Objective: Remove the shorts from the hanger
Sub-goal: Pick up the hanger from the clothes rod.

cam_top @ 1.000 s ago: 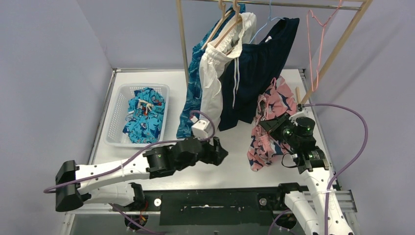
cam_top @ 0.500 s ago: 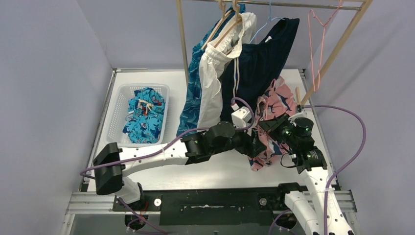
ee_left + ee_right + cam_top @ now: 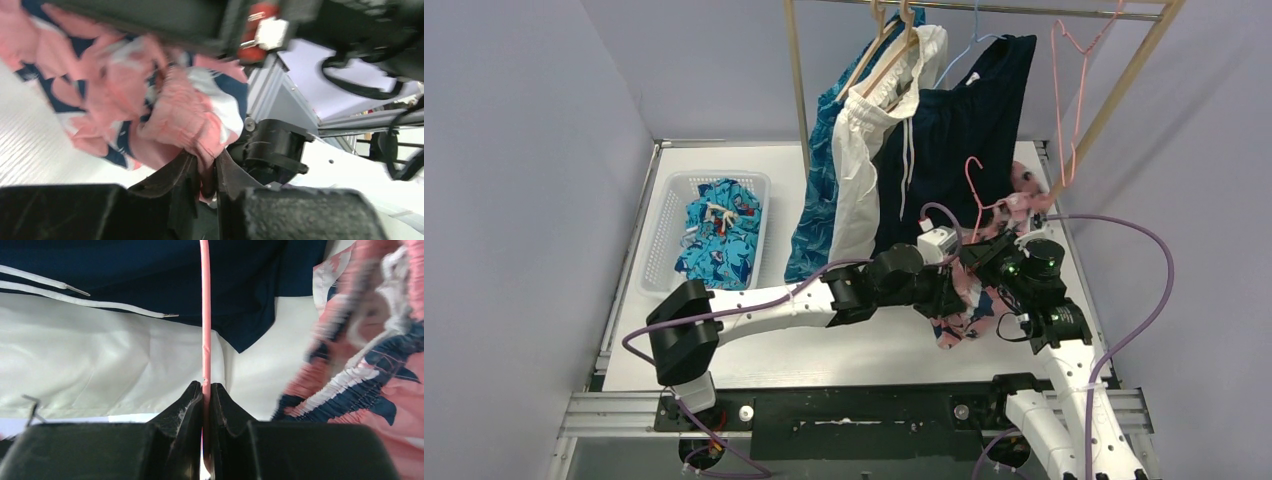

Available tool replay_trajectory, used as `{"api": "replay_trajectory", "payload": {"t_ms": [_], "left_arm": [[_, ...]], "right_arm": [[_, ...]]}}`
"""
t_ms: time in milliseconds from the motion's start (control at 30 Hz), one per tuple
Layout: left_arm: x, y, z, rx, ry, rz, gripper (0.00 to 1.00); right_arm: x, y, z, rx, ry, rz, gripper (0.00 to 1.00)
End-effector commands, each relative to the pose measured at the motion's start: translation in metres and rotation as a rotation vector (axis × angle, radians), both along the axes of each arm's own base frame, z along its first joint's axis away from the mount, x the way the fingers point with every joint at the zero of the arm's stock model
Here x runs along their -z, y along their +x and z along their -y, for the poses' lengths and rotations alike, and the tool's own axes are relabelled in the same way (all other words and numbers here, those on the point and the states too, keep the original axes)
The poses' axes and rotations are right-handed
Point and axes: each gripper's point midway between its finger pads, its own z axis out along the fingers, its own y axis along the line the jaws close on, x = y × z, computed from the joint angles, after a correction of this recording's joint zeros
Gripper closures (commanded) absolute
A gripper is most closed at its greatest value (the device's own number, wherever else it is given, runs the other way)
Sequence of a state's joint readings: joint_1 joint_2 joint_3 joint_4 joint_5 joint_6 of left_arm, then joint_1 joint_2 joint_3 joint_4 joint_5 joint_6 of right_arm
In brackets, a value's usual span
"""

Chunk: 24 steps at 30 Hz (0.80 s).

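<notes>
The pink-and-navy floral shorts (image 3: 969, 322) hang bunched on a thin pink hanger (image 3: 972, 180) at the right of the table, between my two arms. My left gripper (image 3: 205, 162) is shut on a pink fold of these shorts (image 3: 170, 100); in the top view it (image 3: 952, 298) sits against the fabric's left side. My right gripper (image 3: 206, 387) is shut on the hanger's pink wire (image 3: 204, 315), which stands upright between its fingers. The shorts' gathered waistband (image 3: 360, 380) shows to the right of that gripper. In the top view the right gripper (image 3: 986, 256) is in plain view, in front of the fabric.
On the rack hang white drawstring shorts (image 3: 856, 170), navy shorts (image 3: 964, 110) and blue leaf-pattern shorts (image 3: 819, 195). An empty pink hanger (image 3: 1069, 60) hangs on the rail. A white basket (image 3: 664, 200) at the left holds teal print shorts (image 3: 719, 235).
My left arm swung right from the table's middle to the floral shorts and its jaws closed on the fabric. The hanger's hook now stands bare above the shorts. The right arm has not moved.
</notes>
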State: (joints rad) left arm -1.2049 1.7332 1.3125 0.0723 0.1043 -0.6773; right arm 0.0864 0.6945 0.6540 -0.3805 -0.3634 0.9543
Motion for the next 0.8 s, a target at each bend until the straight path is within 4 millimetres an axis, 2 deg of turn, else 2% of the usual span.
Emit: {"api": "replay_trajectory", "payload": {"t_ms": [0,100,167,233,333,367,400,467,700,767], "left_arm": [[-0.016,0.032,-0.021,-0.091,-0.055,0.007,0.92],[-0.011,0.033,-0.033,-0.081,-0.038,0.020,1.00],[-0.009,0.030,-0.038,-0.058,-0.032,0.030,1.00],[-0.010,0.026,-0.042,-0.032,-0.028,0.051,1.00],[-0.009,0.022,-0.048,-0.004,-0.005,0.081,1.00],[-0.006,0.021,-0.051,0.005,0.011,0.091,1.00],[-0.005,0.019,-0.054,0.013,0.023,0.094,1.00],[-0.001,0.015,-0.062,0.018,0.042,0.099,1.00],[0.001,0.005,-0.086,0.037,0.058,0.138,1.00],[0.000,0.000,-0.091,0.051,0.054,0.150,1.00]], "right_arm": [[-0.027,0.000,-0.005,-0.023,0.014,0.087,0.99],[-0.029,0.003,-0.005,-0.024,0.012,0.088,0.99],[-0.031,0.004,-0.006,-0.028,0.014,0.091,0.97],[-0.033,0.006,-0.008,-0.038,0.020,0.096,0.90],[-0.034,0.010,-0.007,-0.031,0.021,0.092,0.69],[-0.033,0.011,-0.006,-0.022,0.017,0.083,0.56],[-0.034,0.012,-0.004,-0.010,0.013,0.080,0.48],[-0.033,0.014,0.000,0.010,0.005,0.068,0.39],[-0.027,0.012,0.004,0.062,0.045,0.053,0.29],[-0.023,0.012,0.004,0.078,0.070,0.049,0.29]]}}
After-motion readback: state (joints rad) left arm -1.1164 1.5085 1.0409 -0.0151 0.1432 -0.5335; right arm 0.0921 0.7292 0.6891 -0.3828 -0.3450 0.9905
